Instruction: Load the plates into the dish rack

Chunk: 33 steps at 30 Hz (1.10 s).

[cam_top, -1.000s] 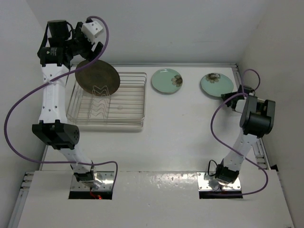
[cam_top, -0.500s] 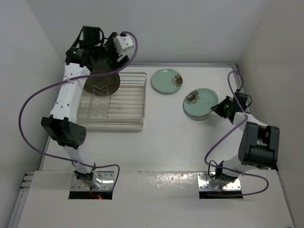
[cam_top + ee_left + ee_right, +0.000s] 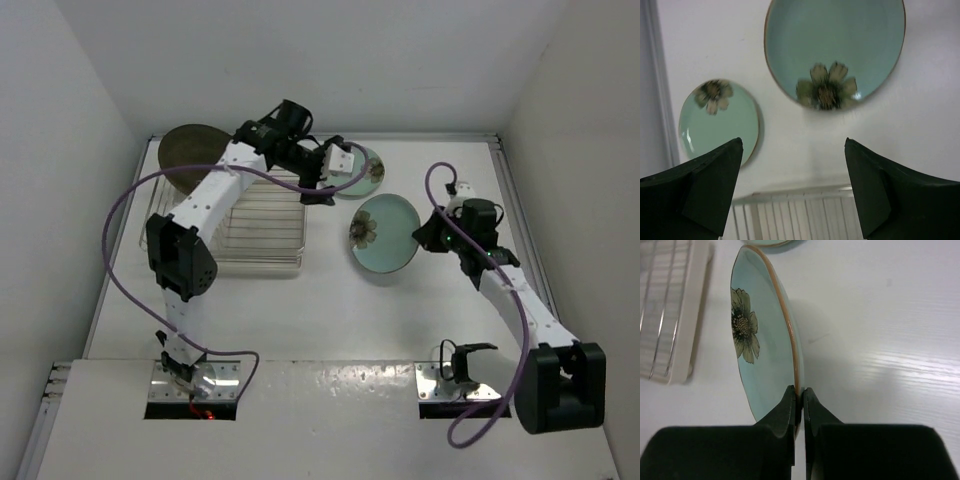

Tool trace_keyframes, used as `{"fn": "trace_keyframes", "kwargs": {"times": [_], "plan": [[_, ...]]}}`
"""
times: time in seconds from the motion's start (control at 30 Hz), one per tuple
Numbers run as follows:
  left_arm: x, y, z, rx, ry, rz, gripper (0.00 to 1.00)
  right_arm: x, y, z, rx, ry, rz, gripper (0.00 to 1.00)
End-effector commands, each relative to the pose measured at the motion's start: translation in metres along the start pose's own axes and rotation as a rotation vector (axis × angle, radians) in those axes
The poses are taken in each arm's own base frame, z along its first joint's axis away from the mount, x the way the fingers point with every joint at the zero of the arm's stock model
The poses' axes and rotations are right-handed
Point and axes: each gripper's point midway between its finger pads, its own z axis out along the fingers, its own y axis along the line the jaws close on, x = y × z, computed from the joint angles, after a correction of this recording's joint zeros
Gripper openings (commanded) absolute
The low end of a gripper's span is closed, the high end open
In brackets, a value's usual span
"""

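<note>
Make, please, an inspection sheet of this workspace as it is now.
Surface: white table, glossy.
Job's things: silver wire dish rack; glossy dark brown round plate upright at its far left corner; pale mint-green flowered plate flat on the table; second mint-green plate tilted on edge, held.
Clutter: nothing seen.
Grippers: left gripper open, holding nothing; right gripper shut on the second plate's rim.
Cables: purple cables loop beside both arms.
Surroundings: white walls.
</note>
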Motion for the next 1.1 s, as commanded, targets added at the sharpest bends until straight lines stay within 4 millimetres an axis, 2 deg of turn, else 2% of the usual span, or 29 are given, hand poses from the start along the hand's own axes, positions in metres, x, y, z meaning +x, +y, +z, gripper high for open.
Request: {"fn": "trace_keyframes", "kwargs": {"times": [0.0,0.03,0.07,0.1,0.2,0.3,0.4,0.43,0.47,0.5,0.53,0.6,0.67,0.7,0.73,0.8,0.9,0.93,0.97,1.0,1.03,1.07], "plan": [[-0.041,-0.013,0.016,0.084,-0.142,0.116,0.88,-0.043,0.067,-0.017,-0.19,-0.139,-0.213,0.0],[-0.045,-0.013,0.015,0.084,-0.156,0.123,0.89,-0.042,0.074,-0.019,-0.2,-0.135,-0.236,0.0],[-0.047,-0.018,0.023,0.108,-0.17,0.119,0.89,-0.045,0.094,-0.023,-0.245,-0.144,-0.296,0.0],[-0.058,-0.022,0.024,0.124,-0.206,0.13,0.9,-0.052,0.101,-0.027,-0.258,-0.162,-0.331,0.0],[-0.068,-0.031,0.026,0.16,-0.251,0.138,0.9,-0.067,0.123,-0.037,-0.294,-0.212,-0.416,0.0],[-0.064,-0.045,0.039,0.208,-0.255,0.115,0.9,-0.076,0.14,-0.043,-0.326,-0.238,-0.467,0.0],[-0.054,-0.071,0.055,0.284,-0.244,0.059,0.9,-0.08,0.157,-0.05,-0.365,-0.262,-0.51,0.0],[-0.056,-0.08,0.058,0.311,-0.251,0.051,0.9,-0.08,0.159,-0.05,-0.372,-0.269,-0.516,0.0],[-0.057,-0.084,0.064,0.325,-0.251,0.05,0.89,-0.083,0.161,-0.053,-0.375,-0.286,-0.525,0.0],[-0.053,-0.085,0.067,0.333,-0.244,0.026,0.88,-0.078,0.172,-0.054,-0.403,-0.286,-0.537,0.0],[-0.053,-0.085,0.067,0.335,-0.243,0.017,0.85,-0.081,0.169,-0.056,-0.395,-0.294,-0.539,0.0],[-0.052,-0.09,0.072,0.351,-0.237,-0.006,0.75,-0.082,0.173,-0.06,-0.404,-0.312,-0.542,0.0],[-0.054,-0.092,0.076,0.36,-0.239,-0.001,0.57,-0.083,0.175,-0.062,-0.405,-0.323,-0.551,0.0],[-0.057,-0.09,0.075,0.355,-0.243,0.006,0.32,-0.083,0.177,-0.063,-0.406,-0.325,-0.554,0.0],[-0.055,-0.089,0.076,0.351,-0.235,0.007,0.19,-0.083,0.178,-0.064,-0.41,-0.329,-0.56,0.0],[-0.064,-0.082,0.071,0.327,-0.235,0.008,0.0,-0.082,0.178,-0.065,-0.408,-0.33,-0.562,0.0],[-0.077,-0.067,0.061,0.277,-0.231,0.037,0.0,-0.09,0.177,-0.072,-0.384,-0.371,-0.554,0.0],[-0.082,-0.062,0.058,0.259,-0.232,0.053,0.0,-0.092,0.177,-0.078,-0.381,-0.388,-0.543,0.12],[-0.095,-0.052,0.047,0.22,-0.24,0.084,0.0,-0.093,0.175,-0.079,-0.371,-0.395,-0.537,0.27],[-0.104,-0.05,0.04,0.206,-0.249,0.1,0.0,-0.108,0.174,-0.088,-0.346,-0.465,-0.531,0.45],[-0.107,-0.044,0.034,0.187,-0.254,0.099,0.0,-0.112,0.174,-0.096,-0.338,-0.499,-0.542,0.71],[-0.118,-0.033,0.019,0.14,-0.264,0.132,0.0,-0.116,0.172,-0.1,-0.323,-0.521,-0.546,0.78]]}}
